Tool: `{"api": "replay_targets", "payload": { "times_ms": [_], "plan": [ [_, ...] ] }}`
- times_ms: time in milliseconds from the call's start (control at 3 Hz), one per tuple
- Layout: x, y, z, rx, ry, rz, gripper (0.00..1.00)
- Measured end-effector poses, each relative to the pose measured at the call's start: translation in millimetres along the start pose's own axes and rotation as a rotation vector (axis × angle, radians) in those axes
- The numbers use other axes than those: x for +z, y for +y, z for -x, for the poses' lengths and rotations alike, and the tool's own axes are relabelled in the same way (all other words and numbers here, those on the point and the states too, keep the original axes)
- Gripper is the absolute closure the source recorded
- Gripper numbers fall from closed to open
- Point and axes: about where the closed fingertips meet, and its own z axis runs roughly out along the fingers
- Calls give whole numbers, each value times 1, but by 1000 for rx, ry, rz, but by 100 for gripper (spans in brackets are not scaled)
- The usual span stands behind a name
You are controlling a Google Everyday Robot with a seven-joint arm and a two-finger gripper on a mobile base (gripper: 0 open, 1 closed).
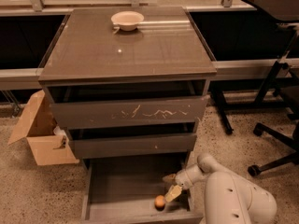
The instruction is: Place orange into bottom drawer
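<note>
The bottom drawer (117, 185) is pulled open at the foot of the grey-brown cabinet. The orange (160, 201) lies on the drawer's grey floor near its front right corner. My gripper (171, 185) hangs inside the drawer's right side, just above and to the right of the orange. Its fingers are spread apart and hold nothing. The white arm reaches in from the lower right.
A shallow white bowl (127, 20) sits on the cabinet top (126, 50). The scratched top drawer front (128, 112) and the plain middle drawer front (133, 145) are above. A cardboard box (39, 132) stands at left, an office chair base (275, 143) at right.
</note>
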Motion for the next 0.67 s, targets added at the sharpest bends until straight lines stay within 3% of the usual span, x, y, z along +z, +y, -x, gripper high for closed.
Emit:
{"api": "replay_targets", "payload": {
  "times_ms": [333, 667],
  "plan": [
    [-6, 3, 1, 0, -25, -27, 0],
    [-36, 19, 13, -35, -99, -101, 0]
  ]
}}
